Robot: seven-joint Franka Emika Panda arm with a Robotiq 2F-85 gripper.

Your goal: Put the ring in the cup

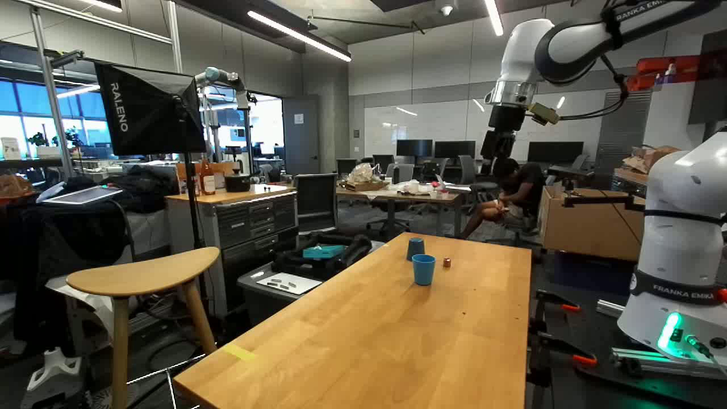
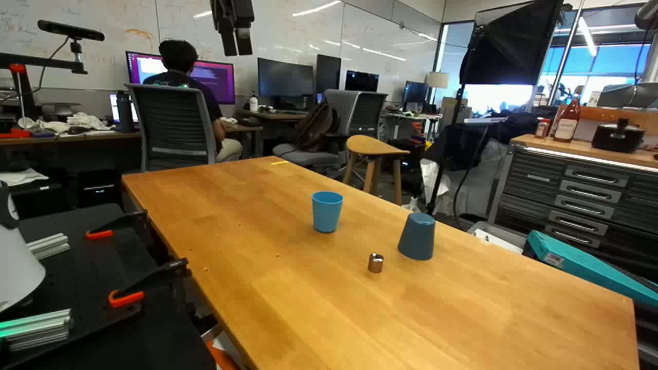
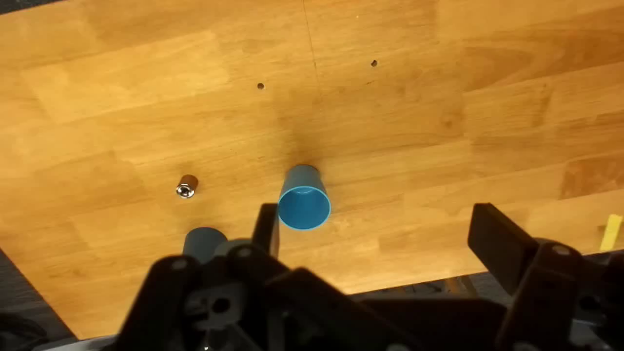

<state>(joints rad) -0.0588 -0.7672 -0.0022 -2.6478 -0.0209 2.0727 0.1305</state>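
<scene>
white arm, black band lettered franka emika! green light glowing beyond the counter's long edge! gripper, mostly black!

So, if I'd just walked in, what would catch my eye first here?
Probably the big white jointed robot arm, standing beside the light wooden table with its black two-fingered pincer open above it. Next, the bright blue tapered cup, upright on the table, near a darker blue upturned cup. Smaller but shiny: the copper-coloured metallic cylinder, close to the upturned cup.
</scene>
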